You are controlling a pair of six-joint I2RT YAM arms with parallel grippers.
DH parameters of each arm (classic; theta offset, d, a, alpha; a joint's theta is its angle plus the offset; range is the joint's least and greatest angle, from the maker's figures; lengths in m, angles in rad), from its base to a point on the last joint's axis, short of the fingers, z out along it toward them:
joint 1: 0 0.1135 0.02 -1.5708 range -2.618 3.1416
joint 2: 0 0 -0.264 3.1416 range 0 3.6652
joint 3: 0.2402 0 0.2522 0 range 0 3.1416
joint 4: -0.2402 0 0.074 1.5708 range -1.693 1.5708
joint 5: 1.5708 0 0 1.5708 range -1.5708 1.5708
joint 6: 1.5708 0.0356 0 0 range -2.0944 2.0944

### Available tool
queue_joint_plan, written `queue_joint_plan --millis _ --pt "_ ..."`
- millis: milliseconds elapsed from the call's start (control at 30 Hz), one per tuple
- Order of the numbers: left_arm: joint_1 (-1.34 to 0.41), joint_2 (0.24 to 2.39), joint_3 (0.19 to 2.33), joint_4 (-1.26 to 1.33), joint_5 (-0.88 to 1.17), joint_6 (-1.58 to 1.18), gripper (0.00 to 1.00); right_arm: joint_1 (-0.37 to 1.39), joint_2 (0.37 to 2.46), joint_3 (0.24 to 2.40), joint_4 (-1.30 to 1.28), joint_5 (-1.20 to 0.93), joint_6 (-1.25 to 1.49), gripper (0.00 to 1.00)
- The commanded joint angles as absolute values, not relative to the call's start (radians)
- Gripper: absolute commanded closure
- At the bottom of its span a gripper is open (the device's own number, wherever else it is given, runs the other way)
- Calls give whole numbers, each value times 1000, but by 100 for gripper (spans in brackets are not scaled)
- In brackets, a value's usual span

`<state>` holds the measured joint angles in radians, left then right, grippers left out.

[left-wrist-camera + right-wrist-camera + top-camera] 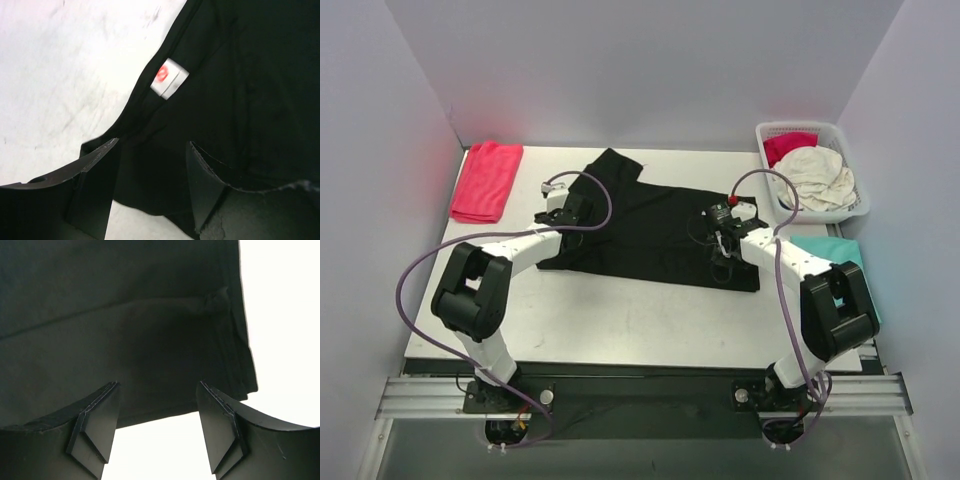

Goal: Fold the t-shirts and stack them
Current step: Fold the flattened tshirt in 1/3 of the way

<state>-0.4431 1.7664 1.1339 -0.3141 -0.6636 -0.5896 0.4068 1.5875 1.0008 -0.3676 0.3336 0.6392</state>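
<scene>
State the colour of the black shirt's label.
White label with a red mark; left wrist view.

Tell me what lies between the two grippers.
Only the black shirt, lying flat, spans from the left gripper to the right gripper; the top view shows it.

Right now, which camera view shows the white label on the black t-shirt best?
The left wrist view: the white label, with a red mark, shows large on the black t-shirt. The top view shows no label; the right wrist view shows only black cloth.
</scene>
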Motion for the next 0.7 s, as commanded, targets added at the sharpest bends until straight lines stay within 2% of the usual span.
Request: queue_joint_plan --millis 0,433,667 --pt "-443 1717 1079 -331 -666 -640 36 417 1600 988 -399 315 657 38" --pt "-402 1801 1034 -437 -739 -725 36 420 1747 1005 -374 192 612 39" --pt "-368 1738 1029 -514 -733 -779 36 384 1804 1005 -433 161 624 39"
